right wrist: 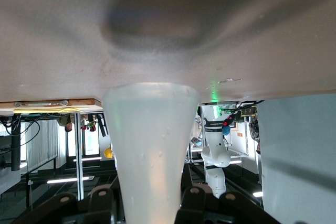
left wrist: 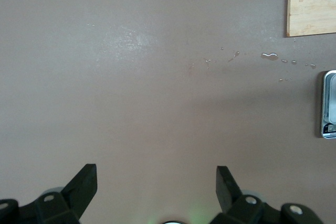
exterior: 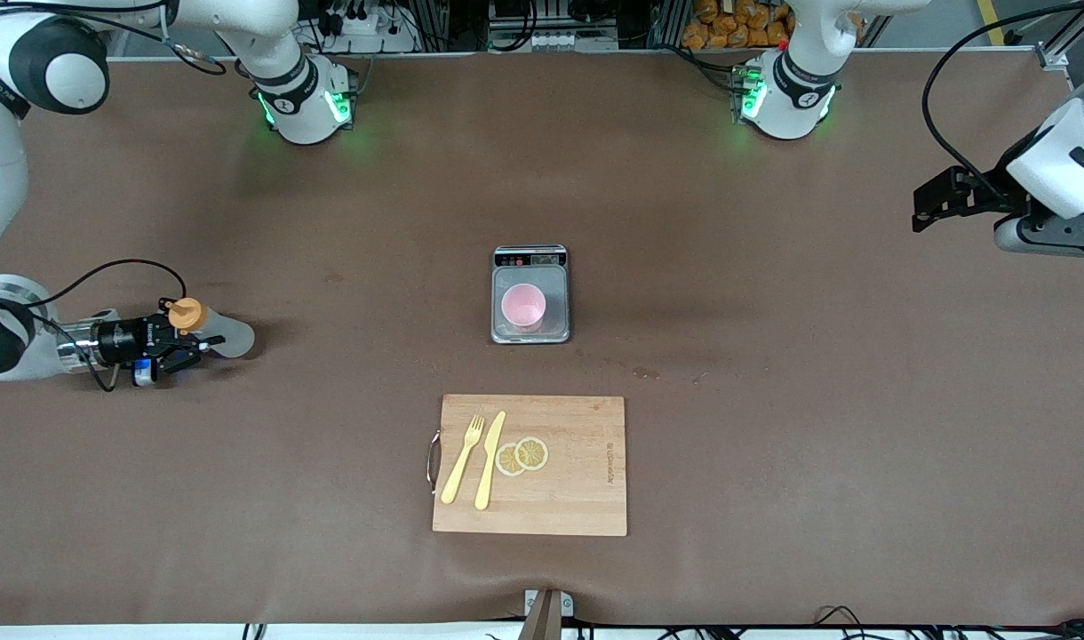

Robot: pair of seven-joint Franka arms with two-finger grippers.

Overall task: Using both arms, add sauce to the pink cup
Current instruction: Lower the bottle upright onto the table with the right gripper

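- Nearest the front camera, a board (exterior: 530, 465) holds a fork (exterior: 463, 460), a knife (exterior: 490, 460) and lemon slices (exterior: 522, 455).
- Farther back, mid-table, the pink cup (exterior: 523, 307) stands upright on a small scale (exterior: 530, 295).
- At the right arm's end of the table, well apart from the cup, the right gripper (exterior: 189, 347) lies low and level, fingers closed on the sauce (exterior: 218, 332).
- The bottle is held upright, long axis vertical; its base points down at the table and its orange cap sits by the fingers.
- The left gripper (left wrist: 156, 182), fingers spread wide and empty, waits over bare table at the left arm's end.
- The right arm is plainly the one with the sauce; carrying it means crossing toward the table's middle.
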